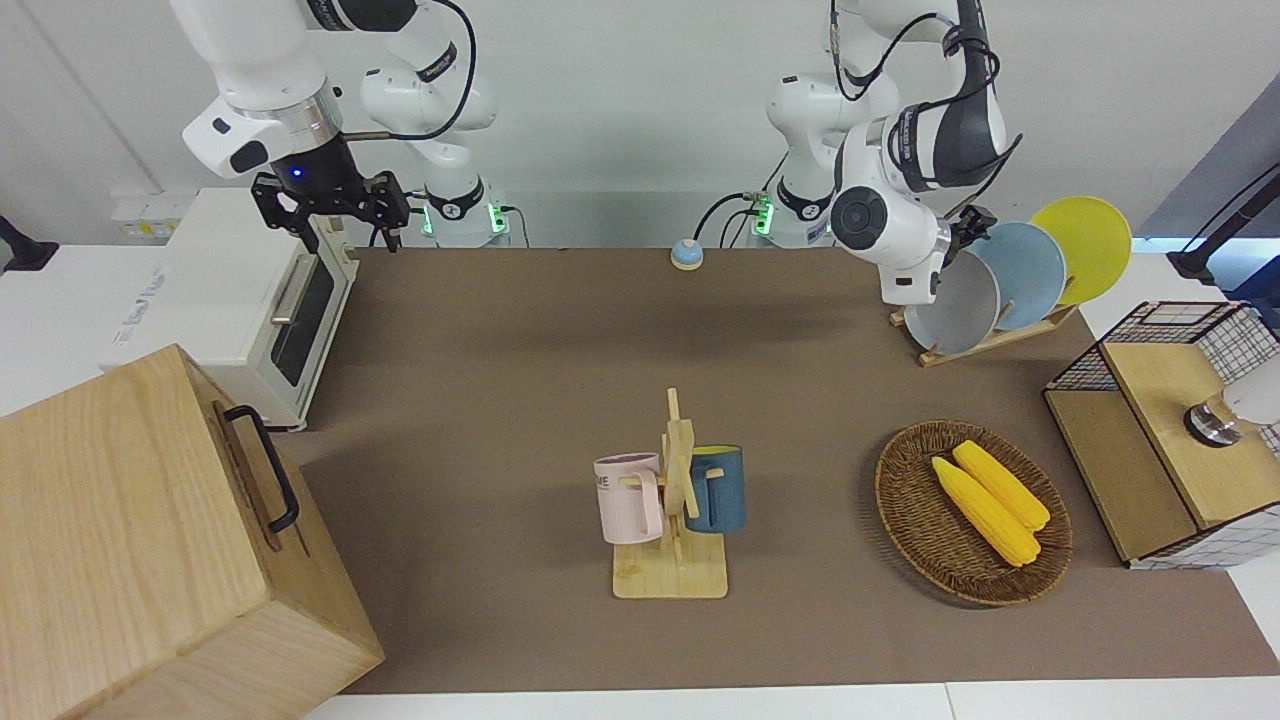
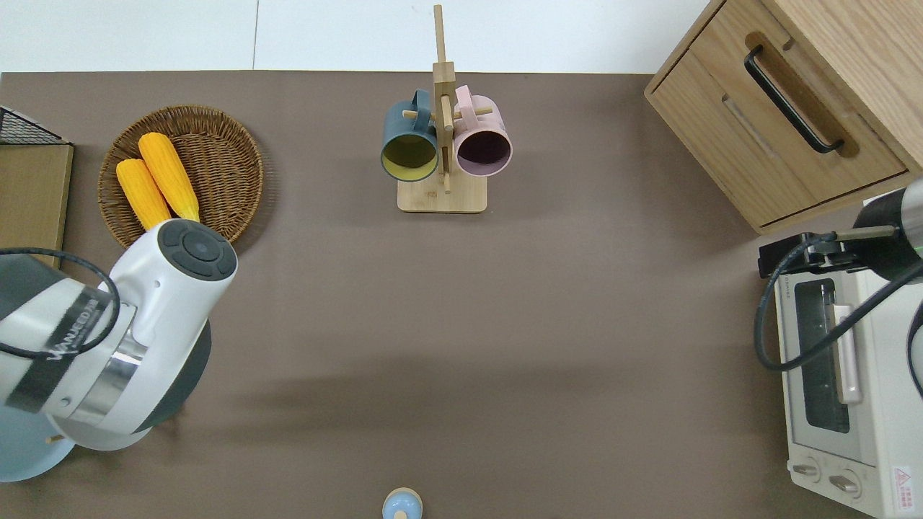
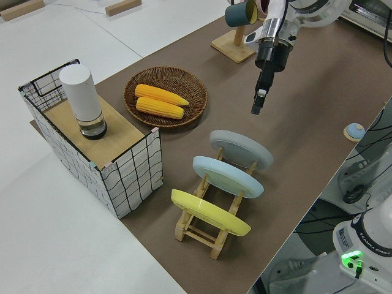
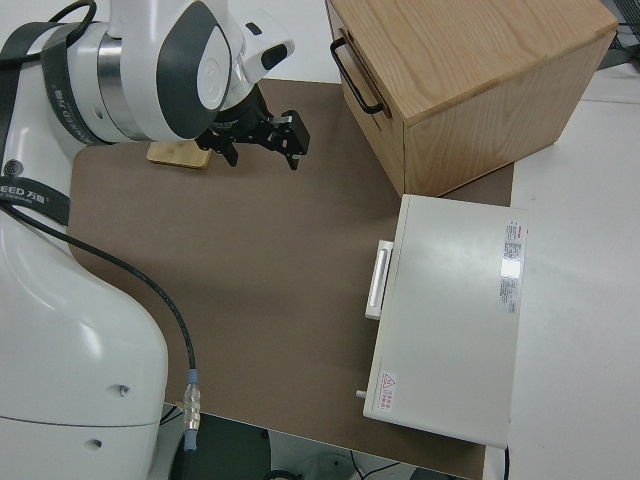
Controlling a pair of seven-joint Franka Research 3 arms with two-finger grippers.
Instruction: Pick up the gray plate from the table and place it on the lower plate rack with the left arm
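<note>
The gray plate (image 1: 958, 308) stands on edge in the light-wood lower plate rack (image 1: 1000, 338), in the slot at the end toward the table's middle. It also shows in the left side view (image 3: 242, 150), with the rack (image 3: 202, 229) under it. My left gripper (image 3: 258, 103) hangs tilted in the air just above that end of the rack, open, empty and clear of the plate. In the overhead view the left arm hides it. My right gripper (image 1: 335, 215) is parked and open.
A light-blue plate (image 1: 1028, 272) and a yellow plate (image 1: 1085, 245) fill the rack's other slots. A wicker basket (image 1: 905, 500) with two corn cobs, a mug tree (image 1: 675, 500), a wire-mesh box (image 1: 1170, 430), a toaster oven (image 1: 240, 300), a wooden drawer cabinet (image 1: 150, 540) and a small blue bell (image 1: 686, 253) stand around.
</note>
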